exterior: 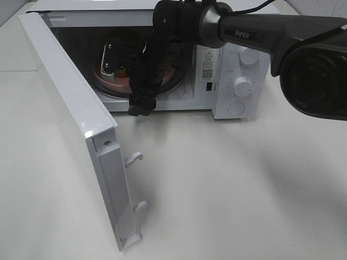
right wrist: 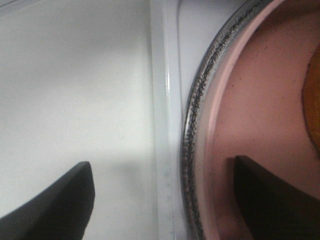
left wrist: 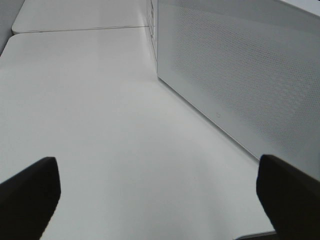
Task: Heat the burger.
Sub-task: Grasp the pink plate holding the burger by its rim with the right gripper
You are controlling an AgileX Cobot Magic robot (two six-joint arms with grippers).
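Your right gripper (right wrist: 162,167) hangs released at the mouth of the microwave (exterior: 238,108). Its two matte black fingers stand wide apart with nothing clamped, one over the white table (right wrist: 65,90), the other over the pink plate (right wrist: 250,100). Between them run the smooth white front sill (right wrist: 162,100) and the ribbed clear rim of the glass turntable (right wrist: 192,135). The plate is round, dull and faintly speckled, and it sits on that turntable.

The burger (right wrist: 314,95) lies on the plate inside the oven. You get only a blurred orange-brown sliver of it, cut off at the frame edge of the right wrist view; from the high camera the black arm covers it. A pale ridged shape (exterior: 110,58) above the plate is hard to make out.

Your left gripper (left wrist: 160,200) is released too. Only its dark fingertips show, with nothing between them, over bare table just beside the dotted outer face of the oven's open door.

The door (exterior: 70,108) stands swung out toward the high camera. On its free edge the upper latch hook (exterior: 134,158) and lower latch hook (exterior: 140,206) jut over the table. The right arm comes down just beside the control panel with its upper knob (exterior: 249,56) and lower knob (exterior: 243,85). Open table lies in front of the oven.
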